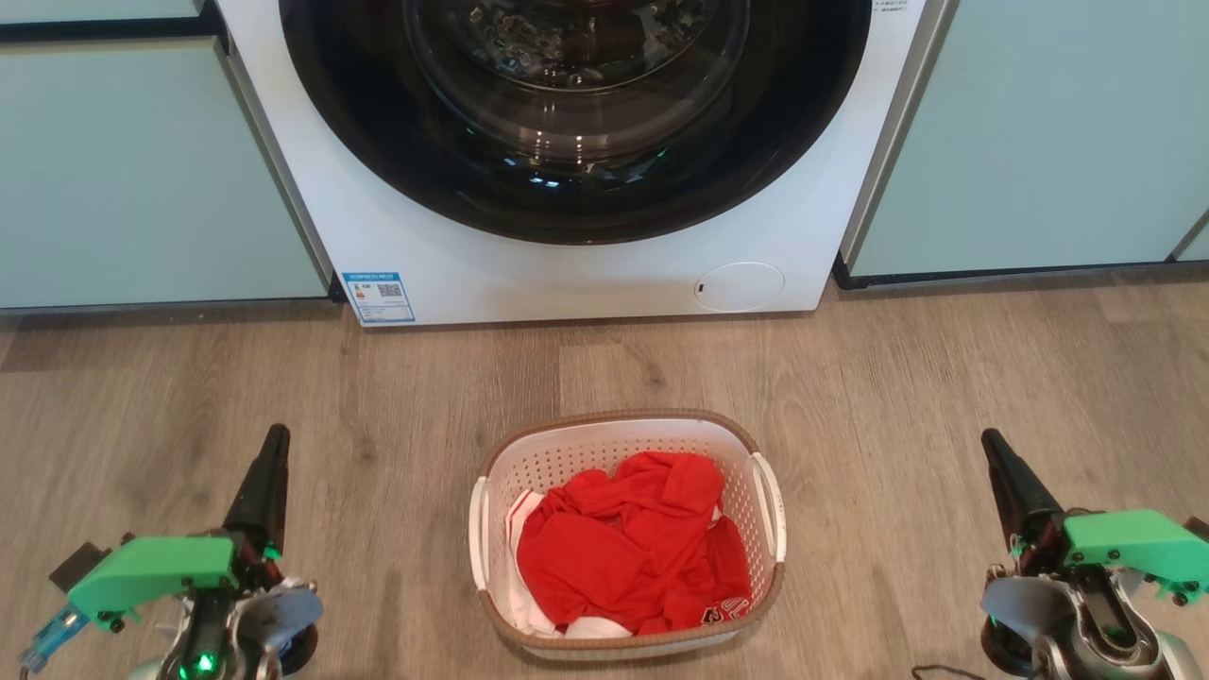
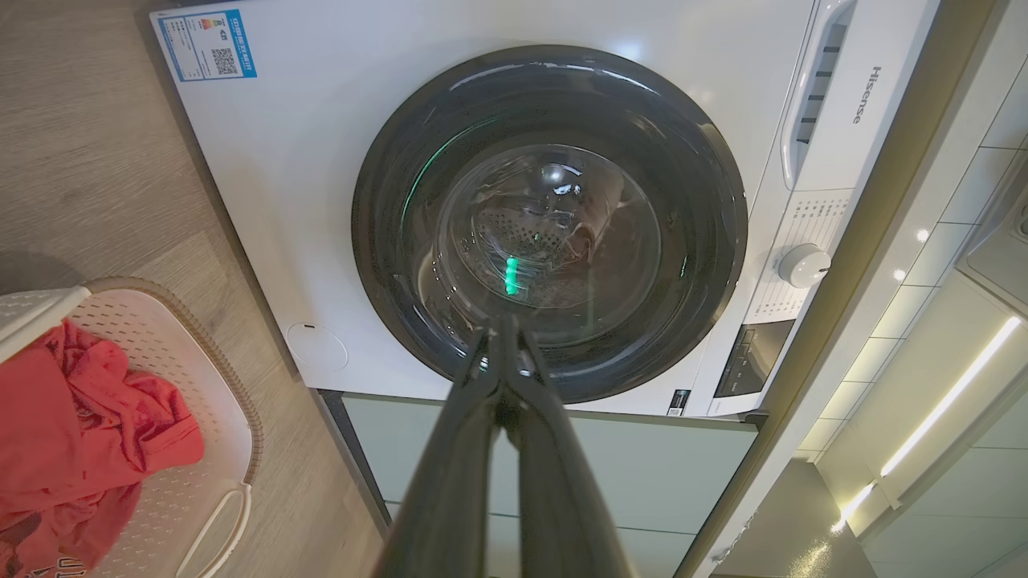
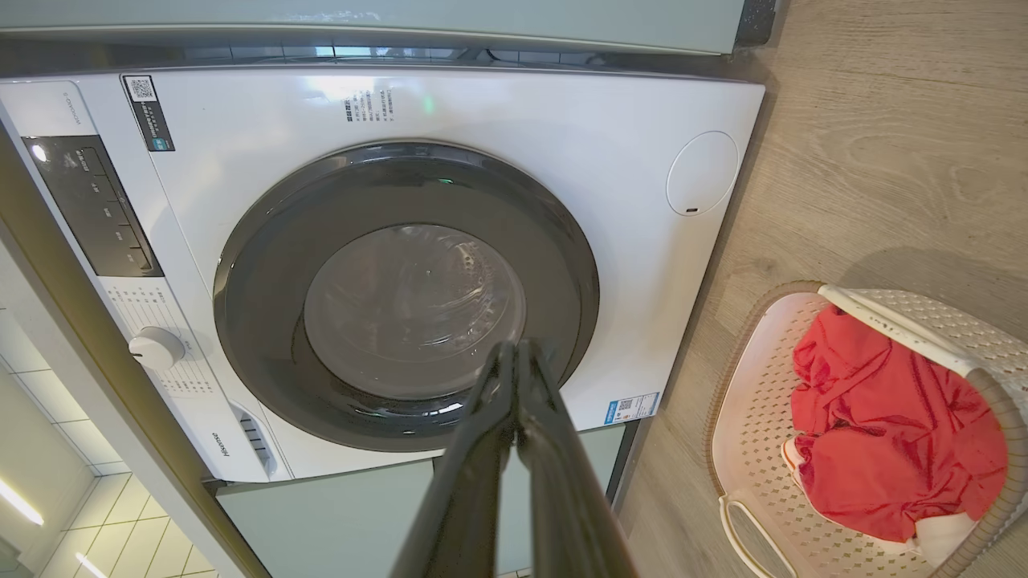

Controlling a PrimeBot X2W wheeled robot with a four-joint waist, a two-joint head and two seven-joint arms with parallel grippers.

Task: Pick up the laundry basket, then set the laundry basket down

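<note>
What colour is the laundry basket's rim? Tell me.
Laundry basket rim: woven-look brown; best in head view.

- The laundry basket (image 1: 604, 451) stood on the wood floor (image 1: 897, 397), with bare floor open to its left and right.
- A strip of open floor lay between the basket's far rim and the washing machine (image 1: 425, 246), which blocked the way beyond.
- Pale cabinets (image 1: 142, 170) walled off both sides of the machine.
- Red clothes (image 1: 623, 548) covered the basket's bottom; its side handles (image 1: 770, 501) stood unobstructed.
- The left gripper (image 1: 276, 439) and right gripper (image 1: 991, 442), fingers pressed together, were well apart from the basket, with open floor between.
</note>
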